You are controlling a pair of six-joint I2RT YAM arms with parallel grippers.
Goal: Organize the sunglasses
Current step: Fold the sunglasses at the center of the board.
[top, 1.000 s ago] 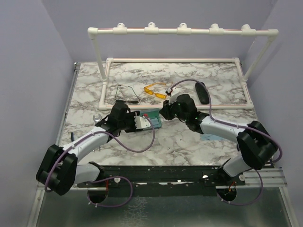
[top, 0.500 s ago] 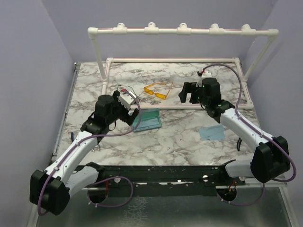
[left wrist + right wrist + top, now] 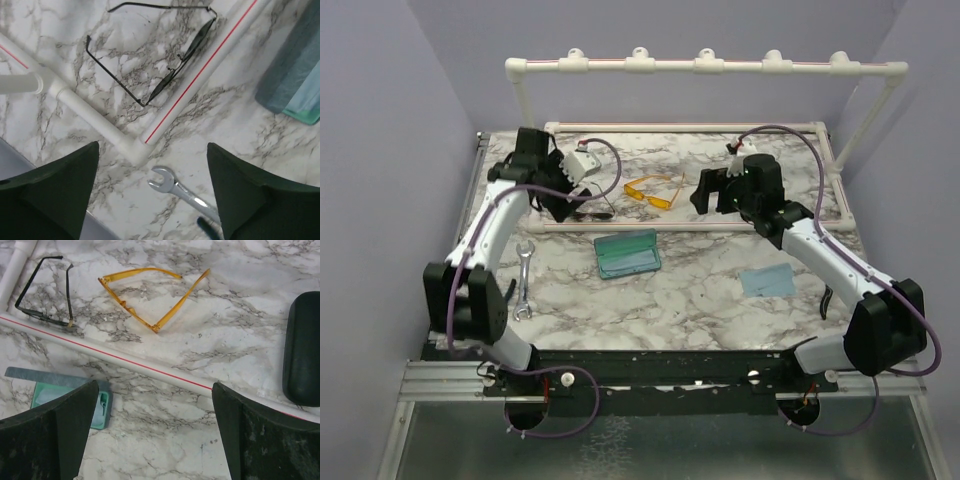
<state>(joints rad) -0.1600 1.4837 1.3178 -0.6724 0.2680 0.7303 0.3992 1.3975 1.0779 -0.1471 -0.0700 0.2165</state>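
Left tool (image 3: 152, 165): jaws spread wide, holding nothing; I have it over the corner of the white pipe frame (image 3: 200, 75).
Right tool (image 3: 155, 390): equally wide, empty, above the same pipe.
Wire-frame sunglasses (image 3: 172, 75): unfolded on the worktop (image 3: 720, 300), front just beside the pipe.
Orange sunglasses (image 3: 131, 310): unfolded, near the wire pair, not touching.
Step, my judgement: lift the wire pair — I'd close across a temple, clear of the pipe, gently, since thin wire bends.
Views: the right wrist shows the black oval case (image 3: 302, 347), hidden behind the arm from above; only the top camera shows the open teal case (image 3: 628, 253) whole.
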